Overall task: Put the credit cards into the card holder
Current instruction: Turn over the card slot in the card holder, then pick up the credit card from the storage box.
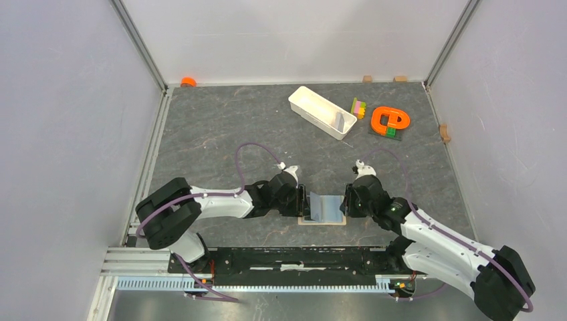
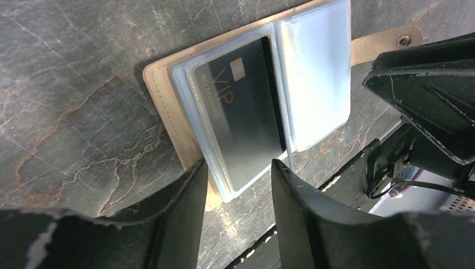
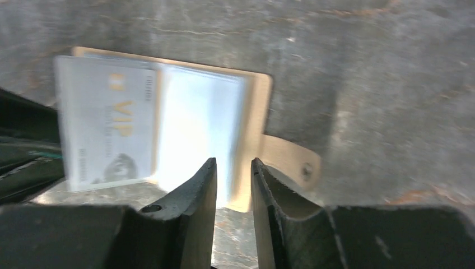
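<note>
The tan card holder (image 1: 321,221) lies open on the table between my two grippers, its clear sleeves fanned up. In the left wrist view a black card (image 2: 246,117) printed VIP sits inside a sleeve of the holder (image 2: 162,106). My left gripper (image 2: 240,165) is open, its fingers either side of the sleeve's near corner. In the right wrist view, the holder (image 3: 259,106) shows a pale leaf with a gold VIP card (image 3: 109,126) and the snap tab (image 3: 291,159). My right gripper (image 3: 233,162) is narrowly open over the holder's right edge, holding nothing. They also show in the top view: left gripper (image 1: 302,200), right gripper (image 1: 346,200).
A long white tray (image 1: 314,105) lies at the back with a grey flat piece (image 1: 341,122) leaning inside. Coloured blocks (image 1: 359,108) and an orange ring toy (image 1: 389,121) sit to its right. An orange cap (image 1: 188,81) lies by the back left wall.
</note>
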{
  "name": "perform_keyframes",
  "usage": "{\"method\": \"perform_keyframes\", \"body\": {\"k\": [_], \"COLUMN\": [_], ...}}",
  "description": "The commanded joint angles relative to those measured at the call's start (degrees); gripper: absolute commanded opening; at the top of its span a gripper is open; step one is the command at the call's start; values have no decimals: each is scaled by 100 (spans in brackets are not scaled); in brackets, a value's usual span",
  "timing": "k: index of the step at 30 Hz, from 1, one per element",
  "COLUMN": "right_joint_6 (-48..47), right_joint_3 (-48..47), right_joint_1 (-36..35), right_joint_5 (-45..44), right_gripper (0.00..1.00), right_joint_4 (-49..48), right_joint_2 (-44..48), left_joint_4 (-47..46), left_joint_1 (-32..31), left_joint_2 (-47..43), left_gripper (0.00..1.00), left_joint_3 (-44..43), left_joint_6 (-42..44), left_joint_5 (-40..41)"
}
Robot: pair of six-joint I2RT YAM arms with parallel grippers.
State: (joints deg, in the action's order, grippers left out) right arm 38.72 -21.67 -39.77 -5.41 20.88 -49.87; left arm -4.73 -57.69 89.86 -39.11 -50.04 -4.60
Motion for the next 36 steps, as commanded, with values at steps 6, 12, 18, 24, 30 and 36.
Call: {"method": "perform_keyframes", "body": {"k": [6,12,18,24,30,36], "right_joint_6": [-460,-1236,-1989,-2317,-2282,-2101], "right_joint_3": [-840,-1852,-2802,-4051,-5106,-6140], "right_joint_1": [17,373,1282,1633,1804,1885], "right_joint_5": [-1358,-1424,-561,-141,-341,-720], "right_gripper": [52,65,69,74,78,78], "right_joint_4": [1179,1295,848,440,113,89], "right_joint_2": [16,-441,-1275,-2563,-3946,-5183], "left_joint_4": [966,1626,2565,3750,4011,3863], "left_joint_1": [50,367,1087,2168,2872,3049], "left_joint_2": [-845,-1649,-2275,-2500,-2379,-2229], "left_gripper": [65,71,74,87,92,93], "left_joint_3": [-59,35,-453,-1566,-2126,-1948], "left_joint_6": [158,346,1136,2491,3313,3624], "left_joint_5": [665,807,341,-1,35,385]}}
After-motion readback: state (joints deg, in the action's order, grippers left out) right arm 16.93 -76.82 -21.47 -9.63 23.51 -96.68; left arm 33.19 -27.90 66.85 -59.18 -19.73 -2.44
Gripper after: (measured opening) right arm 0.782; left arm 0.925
